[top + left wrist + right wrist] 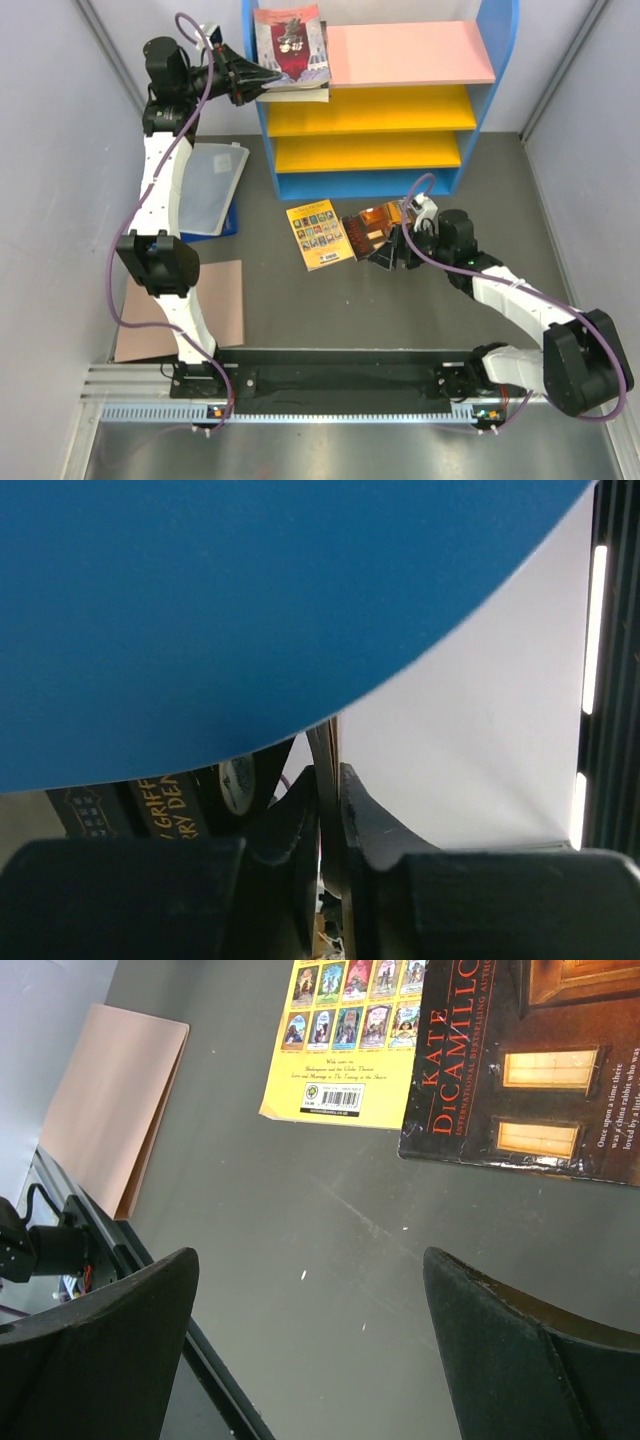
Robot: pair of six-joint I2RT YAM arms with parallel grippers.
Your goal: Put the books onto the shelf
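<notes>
Left wrist view: the left pincer [327, 780] is almost closed, with its fingers close on both sides of a thin book edge; whether they press it I cannot tell. The blue side of the shelf [200, 610] fills the space above. From the top, this pincer meets the pale book [293, 45] at the left end of the pink top board [410, 52]. The right pincer [310, 1260] is spread wide and holds nothing. It hangs over the desk [330, 1200] near the yellow book [345, 1040] and the dark book [530, 1070], which touch.
</notes>
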